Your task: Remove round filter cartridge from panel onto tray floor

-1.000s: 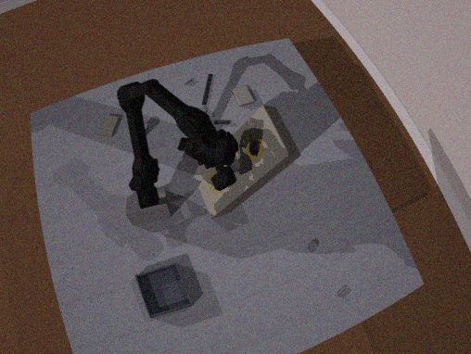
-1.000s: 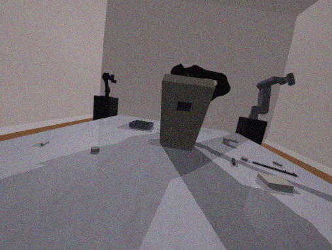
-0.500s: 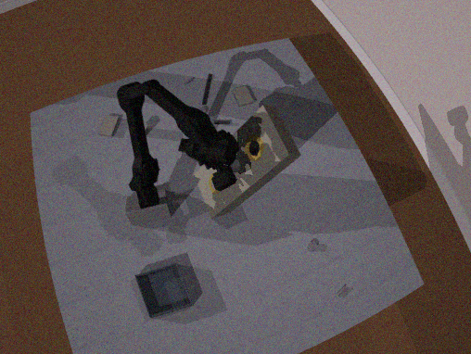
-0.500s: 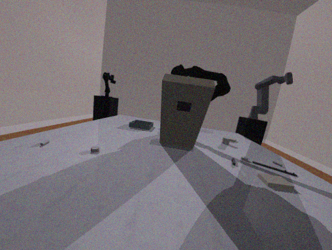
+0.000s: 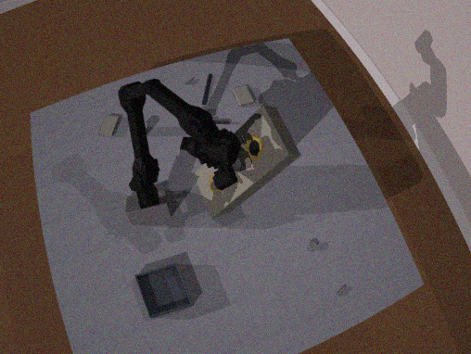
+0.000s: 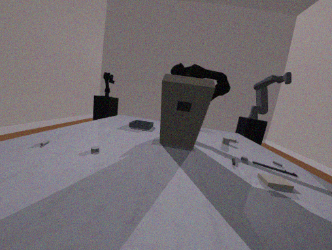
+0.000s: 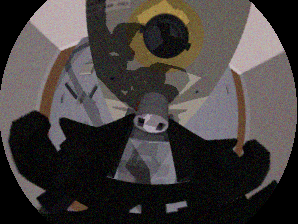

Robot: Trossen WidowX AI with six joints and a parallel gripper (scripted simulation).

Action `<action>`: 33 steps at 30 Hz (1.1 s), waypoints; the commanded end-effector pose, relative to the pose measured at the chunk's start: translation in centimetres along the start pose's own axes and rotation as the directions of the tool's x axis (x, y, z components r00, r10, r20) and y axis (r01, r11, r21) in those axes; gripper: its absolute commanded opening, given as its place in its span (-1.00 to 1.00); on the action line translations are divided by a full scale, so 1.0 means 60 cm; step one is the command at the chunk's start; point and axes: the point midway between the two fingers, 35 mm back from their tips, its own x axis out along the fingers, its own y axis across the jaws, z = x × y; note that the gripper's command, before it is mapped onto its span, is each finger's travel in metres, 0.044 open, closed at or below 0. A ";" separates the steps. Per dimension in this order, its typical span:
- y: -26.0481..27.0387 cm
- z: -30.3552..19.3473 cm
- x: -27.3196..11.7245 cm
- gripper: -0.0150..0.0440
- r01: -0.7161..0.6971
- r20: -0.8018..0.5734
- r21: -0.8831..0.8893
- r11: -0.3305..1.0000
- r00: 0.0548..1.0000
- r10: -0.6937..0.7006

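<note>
The service panel [image 5: 275, 159] [image 6: 180, 131] [image 7: 222, 35] stands tilted on the table. A yellow ring [image 5: 260, 147] [image 7: 196, 35] on its face surrounds a dark round centre with small notches at the rim; whether that is a cartridge or an open bore I cannot tell. Part of a second yellow ring [image 5: 212, 184] shows beside my arm. My gripper [image 7: 150, 119] is at the panel face, shut on a grey cylinder [image 7: 152, 106] whose pale end has two dark marks. Whether it still touches the panel is unclear. The dark tray [image 5: 191, 278] [image 6: 141, 127] stands away from the panel.
Pale blocks [image 5: 243, 95] [image 6: 280, 186] and a dark rod [image 5: 207, 89] [image 6: 272, 168] lie behind the panel in the top view. Small pieces [image 5: 314, 244] [image 6: 95, 150] lie on the other side. Two other arms [image 6: 262, 95] [image 6: 106, 86] stand in the background.
</note>
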 end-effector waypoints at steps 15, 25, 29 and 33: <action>-0.006 0.032 -0.114 -0.49 0.023 0.019 0.046 0.999 1.000 -0.024; -0.021 0.032 -0.161 -0.49 0.018 0.025 0.060 0.998 0.999 -0.019; -0.054 0.035 -0.158 -0.49 0.017 0.020 0.041 0.999 1.000 -0.018; -0.088 0.035 -0.153 -0.49 0.016 0.015 0.021 1.000 1.000 -0.016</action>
